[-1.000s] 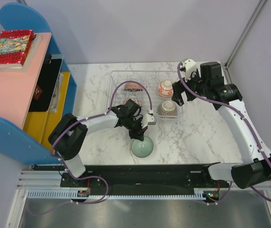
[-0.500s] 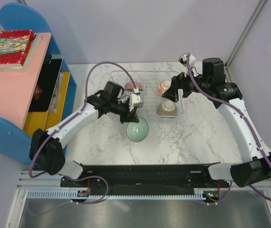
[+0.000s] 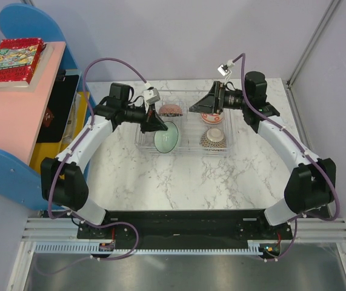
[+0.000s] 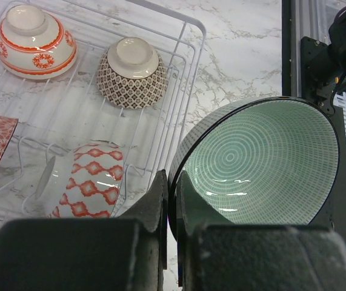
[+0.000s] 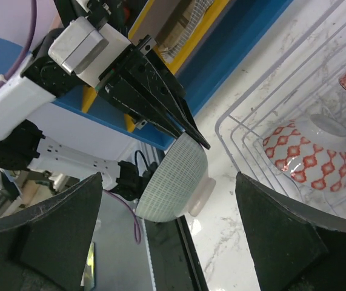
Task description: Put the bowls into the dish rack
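My left gripper (image 3: pixel 160 124) is shut on the rim of the pale mint-green bowl (image 3: pixel 166 137) and holds it tilted on edge above the front left of the clear dish rack (image 3: pixel 188 150). In the left wrist view the fingers (image 4: pixel 174 182) pinch the mint bowl's (image 4: pixel 260 160) rim. In the rack, an orange-red bowl (image 4: pixel 36 39) and a beige lattice bowl (image 4: pixel 131 73) sit upside down. A red diamond-patterned bowl (image 4: pixel 85 188) lies on its side. My right gripper (image 3: pixel 200 108) is open and empty above the rack's middle, facing the mint bowl (image 5: pixel 173 179).
A blue and pink shelf unit (image 3: pixel 21 115) stands at the table's left edge, with a patterned book (image 3: pixel 14 60) on top. A further red patterned bowl (image 3: pixel 171 110) sits at the rack's back left. The marble table (image 3: pixel 191 182) stretches in front of the rack.
My left gripper has lifted the mint bowl from the table in front of the rack and carried it back over the rack's left part. My right gripper has swung left above the rack.
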